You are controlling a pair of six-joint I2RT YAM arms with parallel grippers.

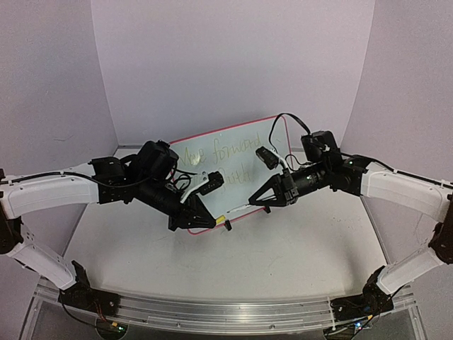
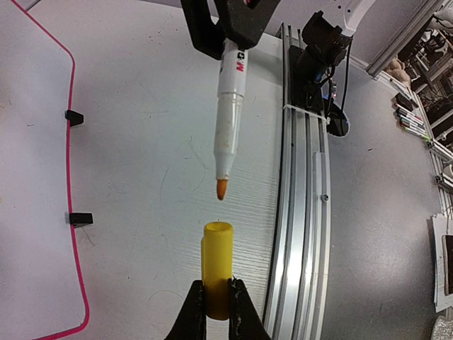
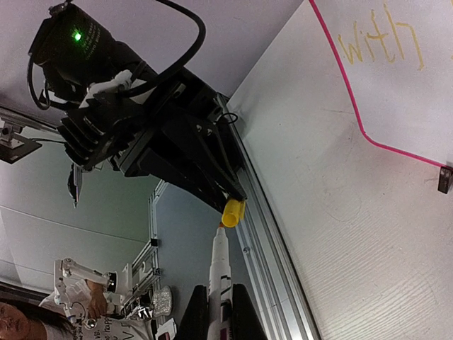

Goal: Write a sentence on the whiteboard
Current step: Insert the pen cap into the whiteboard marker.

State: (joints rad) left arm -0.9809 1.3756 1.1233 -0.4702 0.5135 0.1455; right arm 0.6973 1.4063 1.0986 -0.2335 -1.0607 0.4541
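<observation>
From above and behind, the large white rectangular whiteboard (image 1: 226, 130) with a thin red-pink rim lies skewed on the pale grey worktop (image 1: 297, 255), and the sentence (image 1: 230, 151) in thin yellow-green cursive runs across its far half in two lines. The left end effector (image 1: 211, 222) and the right end effector (image 1: 253, 205) point at each other near the board's near edge, with the writing behind both of them; what they carry is too small to make out here. In the left wrist view, the left end effector's two black fingers are clamped on the base of a short yellow cylindrical cap (image 2: 217, 262), whose open end faces a white-barrelled marker (image 2: 228, 120) with an orange tip. The tip and the cap are lined up but apart. The marker's far end sits gripped in the right end effector. Below them is bare worktop, between the board's pink rim with its two small black feet (image 2: 81, 218) on the left and a ribbed aluminium rail (image 2: 304, 177) on the right. In the right wrist view, the right end effector is closed on the marker's barrel, and the tip sits just short of the cap's mouth. The board fills the upper right corner, well apart from the fingers, and only the word "with" is legible.
</observation>
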